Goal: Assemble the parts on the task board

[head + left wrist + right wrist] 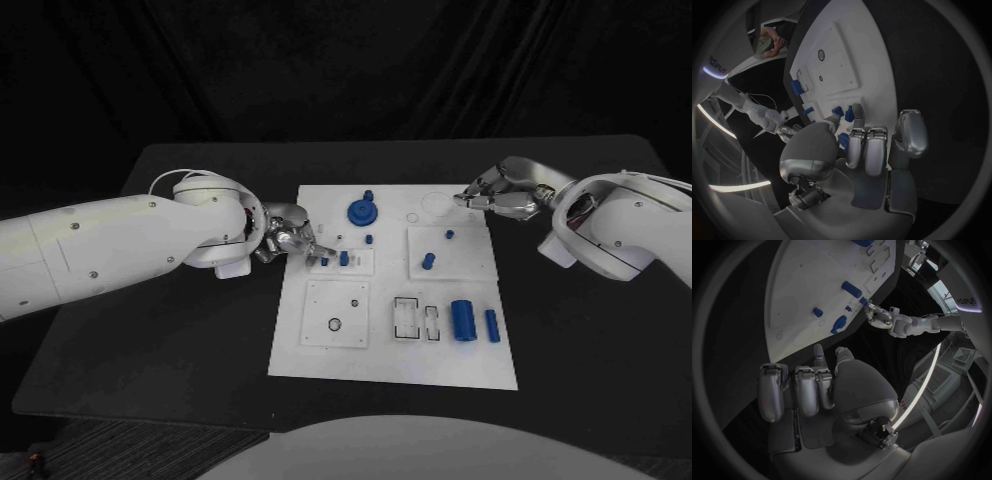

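From the head view, the task board [389, 350] is a flat white rectangular plate on the matte black table [173, 350], carrying raised square panels and small glossy blue parts. A round blue gear-like disc [362, 211] sits near the board's far edge, a fat blue cylinder [463, 320] and a slimmer blue pin [492, 325] lie toward its near right corner, and a short blue peg [428, 261] stands on the right-hand panel. The left hand [289, 240], silver and metallic, reaches over the board's left edge, fingertips hovering above the small panel with two small blue pegs [343, 258]; whether it grips one I cannot tell. The right hand [498, 198] hovers at the board's far right corner, fingers curled, and whether it holds anything I cannot tell. In the left wrist view, the left hand [861, 150] has its smooth fingers curled down toward the board [842, 65], with blue pegs [837, 111] below its fingertips. In the right wrist view, the right hand [817, 390] has fingers folded inward, thumb and one finger meeting near the board's [804, 285] edge, apart from the blue disc [839, 323].
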You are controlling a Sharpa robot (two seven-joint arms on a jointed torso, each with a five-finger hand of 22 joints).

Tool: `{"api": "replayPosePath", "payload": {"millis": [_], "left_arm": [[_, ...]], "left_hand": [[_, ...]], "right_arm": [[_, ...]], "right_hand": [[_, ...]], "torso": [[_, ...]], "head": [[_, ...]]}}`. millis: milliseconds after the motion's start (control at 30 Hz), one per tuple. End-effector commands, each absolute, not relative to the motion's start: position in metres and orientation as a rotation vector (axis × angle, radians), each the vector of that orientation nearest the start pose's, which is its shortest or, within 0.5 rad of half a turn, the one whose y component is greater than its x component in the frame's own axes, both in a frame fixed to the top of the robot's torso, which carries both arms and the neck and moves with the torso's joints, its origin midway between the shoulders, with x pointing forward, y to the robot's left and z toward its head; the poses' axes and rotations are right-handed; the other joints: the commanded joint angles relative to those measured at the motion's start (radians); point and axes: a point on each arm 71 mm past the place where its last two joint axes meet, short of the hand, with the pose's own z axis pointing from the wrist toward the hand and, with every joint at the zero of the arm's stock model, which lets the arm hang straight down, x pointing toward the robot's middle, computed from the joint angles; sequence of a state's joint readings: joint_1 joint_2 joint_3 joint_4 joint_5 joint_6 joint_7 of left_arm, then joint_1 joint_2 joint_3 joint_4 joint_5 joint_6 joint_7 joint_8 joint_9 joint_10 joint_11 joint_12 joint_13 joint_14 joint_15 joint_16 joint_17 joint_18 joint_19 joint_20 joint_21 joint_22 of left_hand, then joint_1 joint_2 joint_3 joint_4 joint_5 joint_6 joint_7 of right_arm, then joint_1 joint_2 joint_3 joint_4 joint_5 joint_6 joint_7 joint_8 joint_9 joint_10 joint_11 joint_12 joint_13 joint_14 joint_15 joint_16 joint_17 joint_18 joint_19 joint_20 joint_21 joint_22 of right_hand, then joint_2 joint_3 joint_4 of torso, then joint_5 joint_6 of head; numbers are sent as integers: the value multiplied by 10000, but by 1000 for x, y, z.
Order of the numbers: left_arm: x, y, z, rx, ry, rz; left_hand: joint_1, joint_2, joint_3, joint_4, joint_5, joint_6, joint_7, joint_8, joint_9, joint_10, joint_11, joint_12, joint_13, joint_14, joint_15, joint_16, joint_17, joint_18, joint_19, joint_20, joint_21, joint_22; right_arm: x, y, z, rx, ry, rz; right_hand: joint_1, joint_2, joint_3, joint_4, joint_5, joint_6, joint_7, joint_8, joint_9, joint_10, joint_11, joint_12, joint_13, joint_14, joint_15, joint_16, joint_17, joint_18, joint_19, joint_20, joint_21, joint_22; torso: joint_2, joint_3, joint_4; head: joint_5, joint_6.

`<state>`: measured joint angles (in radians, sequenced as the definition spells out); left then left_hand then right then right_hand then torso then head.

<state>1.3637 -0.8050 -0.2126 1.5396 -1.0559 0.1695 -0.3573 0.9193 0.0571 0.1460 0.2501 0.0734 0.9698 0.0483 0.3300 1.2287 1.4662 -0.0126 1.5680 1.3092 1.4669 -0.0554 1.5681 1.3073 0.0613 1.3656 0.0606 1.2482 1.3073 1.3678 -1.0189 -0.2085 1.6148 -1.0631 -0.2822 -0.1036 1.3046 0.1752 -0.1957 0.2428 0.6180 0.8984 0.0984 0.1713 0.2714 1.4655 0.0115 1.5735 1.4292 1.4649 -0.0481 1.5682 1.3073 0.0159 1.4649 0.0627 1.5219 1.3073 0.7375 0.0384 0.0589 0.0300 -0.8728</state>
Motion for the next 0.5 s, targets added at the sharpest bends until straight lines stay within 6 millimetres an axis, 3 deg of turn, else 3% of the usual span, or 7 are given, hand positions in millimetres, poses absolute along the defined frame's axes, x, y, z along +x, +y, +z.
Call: {"api": "replayPosePath", "payload": {"millis": [33, 167, 333, 467, 500], "left_arm": [[474, 189, -205, 397, 23026, -5564], [473, 191, -202, 85, 22848, -5738], [476, 196, -192, -175, 22570, -5857], [481, 198, -181, -170, 22520, -5857], [482, 198, -179, -214, 22563, -5906]], "left_hand": [[-150, -32, -174, 207, -93, 26, 47, -67, -54, 1046, 45, 28, 2616, 1039, 62, 27, 2635, 140, 0, 27, -49, 1632], [-195, -16, -372, 377, 7, 52, 51, -64, -90, 1046, 51, 28, 2616, 1039, 71, 27, 2635, 136, 13, 33, -26, 1640], [-39, 147, -594, 370, 783, 43, 43, -59, -135, 1046, 51, 28, 2616, 1039, 73, 27, 2635, 135, 16, 39, -6, 1645], [208, 202, -662, 337, 1202, -13, 43, -47, -135, 1046, 50, 28, 2616, 1039, 74, 27, 2635, 145, -21, 41, -49, 1630], [396, 224, -659, 296, 1479, -41, 38, -31, -125, 1046, 46, 28, 2616, 1039, 74, 27, 2635, 149, -36, 40, -65, 1625]], "right_arm": [[472, -268, -170, 1949, 18268, 6716], [471, -268, -170, 1952, 18273, 6715], [471, -268, -171, 1960, 18279, 6705], [471, -268, -171, 1964, 18283, 6701], [471, -268, -171, 1965, 18282, 6700]], "right_hand": [[57, -26, 79, -17, 54, 61, 1, -39, -14, 1053, -45, -27, 1416, 1059, -55, 26, 2635, -5, 733, -48, -26, 2432], [57, -26, 79, -17, 54, 61, 1, -39, -14, 1053, -45, -27, 1416, 1059, -55, 26, 2635, -5, 733, -48, -26, 2432], [77, -27, 96, -29, 56, 66, 1, -40, -14, 1053, -44, -27, 1416, 1059, -55, 26, 2635, -5, 733, -48, -26, 2432], [77, -27, 96, -29, 56, 66, 1, -40, -14, 1053, -44, -27, 1416, 1059, -55, 26, 2635, -5, 733, -48, -26, 2432], [77, -27, 96, -29, 56, 66, 1, -40, -14, 1053, -44, -27, 1416, 1059, -55, 26, 2635, -5, 733, -48, -26, 2432]], "torso": [[0, -4, 2], [-3, 0, 2], [-3, -1, 3], [-3, -3, 2], [-3, -2, 3]], "head": [[3, 2], [-14, 2], [-20, 2], [-15, 2], [-11, 2]]}}
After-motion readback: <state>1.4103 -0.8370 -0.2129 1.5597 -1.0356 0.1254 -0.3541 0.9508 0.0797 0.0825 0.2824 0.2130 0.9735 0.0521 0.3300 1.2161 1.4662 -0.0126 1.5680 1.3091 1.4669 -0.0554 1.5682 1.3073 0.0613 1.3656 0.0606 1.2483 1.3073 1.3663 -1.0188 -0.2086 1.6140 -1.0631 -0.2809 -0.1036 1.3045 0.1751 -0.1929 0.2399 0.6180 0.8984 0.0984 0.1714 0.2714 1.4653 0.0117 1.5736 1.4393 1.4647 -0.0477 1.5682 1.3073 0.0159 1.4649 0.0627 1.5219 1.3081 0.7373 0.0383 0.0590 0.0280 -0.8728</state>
